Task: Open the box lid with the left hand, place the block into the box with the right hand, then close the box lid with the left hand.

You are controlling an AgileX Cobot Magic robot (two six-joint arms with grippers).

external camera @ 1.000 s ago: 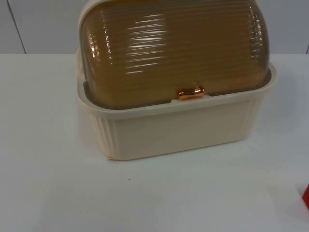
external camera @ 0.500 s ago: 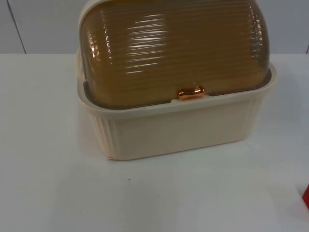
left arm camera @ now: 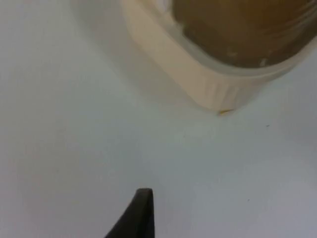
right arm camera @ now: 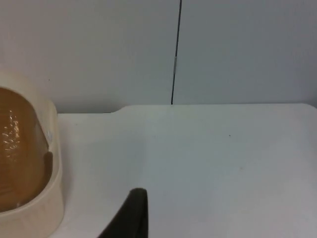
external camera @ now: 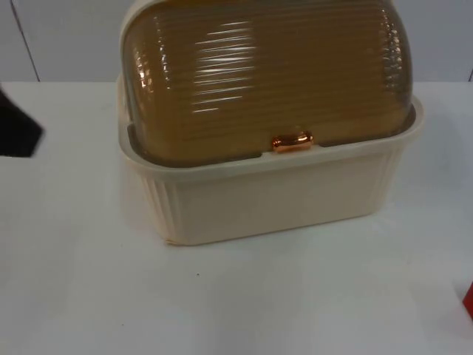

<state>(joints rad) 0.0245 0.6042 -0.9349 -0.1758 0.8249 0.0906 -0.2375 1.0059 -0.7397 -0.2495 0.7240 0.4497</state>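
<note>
From the left edge the left gripper point(external camera: 16, 126) pokes in as a dark shape, its grip impossible to judge, beside the cream box point(external camera: 273, 196) with its amber lid point(external camera: 259, 81) down, on the white table point(external camera: 89, 296), the red block point(external camera: 468, 299) cut off far right.

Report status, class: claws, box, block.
Left claw entering at table's left edge, clear of the cream ribbed plastic box. Right claw waiting. Amber ribbed dome lid shut, copper handle untouched. Red block at table's right edge.
</note>
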